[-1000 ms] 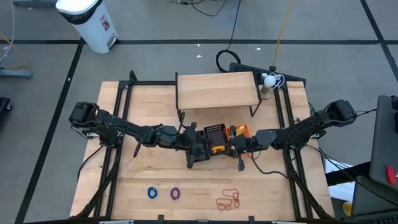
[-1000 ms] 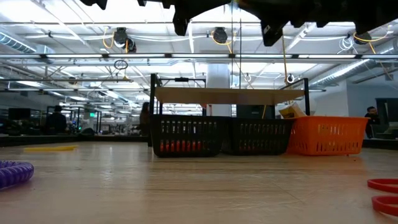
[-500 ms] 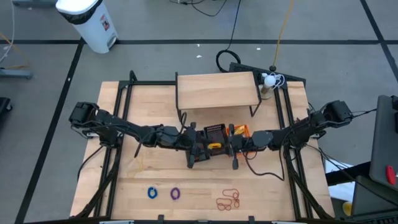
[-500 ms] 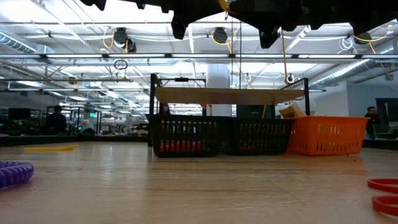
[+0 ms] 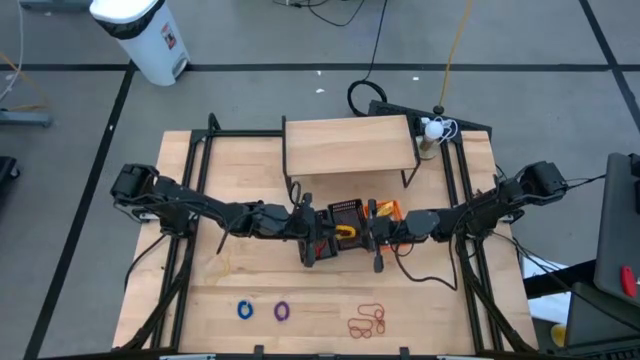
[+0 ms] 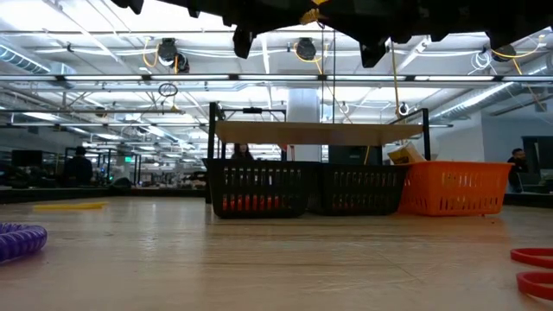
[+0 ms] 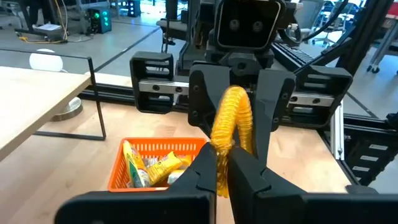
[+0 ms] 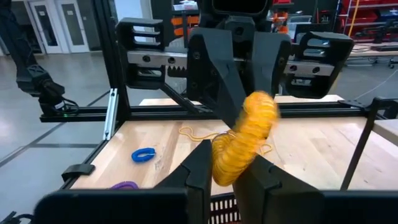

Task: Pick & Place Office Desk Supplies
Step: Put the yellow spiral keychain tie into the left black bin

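Left gripper (image 7: 222, 163) mid-table, fingers pinched tight on yellow coil (image 7: 232, 124). Right gripper (image 8: 231, 165) directly opposite, fingertips just opening, no longer holding the coil, coil bent in a loose loop at left gripper above baskets (image 5: 350, 211). Blue ring (image 5: 245, 310), purple ring (image 5: 281, 311), red loops (image 5: 367, 321) lie nearer table's front edge.

Bright, even overhead lighting with soft shadows; the yellow coil (image 8: 245, 146) is motion-blurred in the right wrist view
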Controlling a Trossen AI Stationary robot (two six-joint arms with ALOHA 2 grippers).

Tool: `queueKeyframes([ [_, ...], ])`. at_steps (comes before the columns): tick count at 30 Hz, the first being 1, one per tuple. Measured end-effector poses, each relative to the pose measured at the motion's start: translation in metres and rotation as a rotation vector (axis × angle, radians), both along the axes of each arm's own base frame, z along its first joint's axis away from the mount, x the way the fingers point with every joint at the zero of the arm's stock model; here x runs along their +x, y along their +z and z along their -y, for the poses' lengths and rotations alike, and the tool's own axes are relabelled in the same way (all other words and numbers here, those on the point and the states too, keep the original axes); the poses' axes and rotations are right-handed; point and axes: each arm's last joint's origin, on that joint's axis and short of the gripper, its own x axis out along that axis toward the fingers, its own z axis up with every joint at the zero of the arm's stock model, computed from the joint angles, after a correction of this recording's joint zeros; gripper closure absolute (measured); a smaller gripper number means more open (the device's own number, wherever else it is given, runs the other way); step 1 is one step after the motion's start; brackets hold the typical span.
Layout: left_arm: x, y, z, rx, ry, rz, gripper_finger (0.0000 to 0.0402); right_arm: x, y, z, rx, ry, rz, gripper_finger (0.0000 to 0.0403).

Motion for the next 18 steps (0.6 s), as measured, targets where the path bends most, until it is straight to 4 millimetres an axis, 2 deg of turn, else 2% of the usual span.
queueKeyframes([
  [10,0.0000,0.0000,-0.0006,0.015,0.019,0.000,0.0394,-0.0019,0.0010,-0.0077,-0.040,0.070,0.015,0.0316],
  [18,-0.0006,-0.0023,-0.0011,0.043,0.038,-0.024,0.0394,-0.0025,-0.0006,-0.0076,-0.042,0.002,-0.001,0.0227],
])
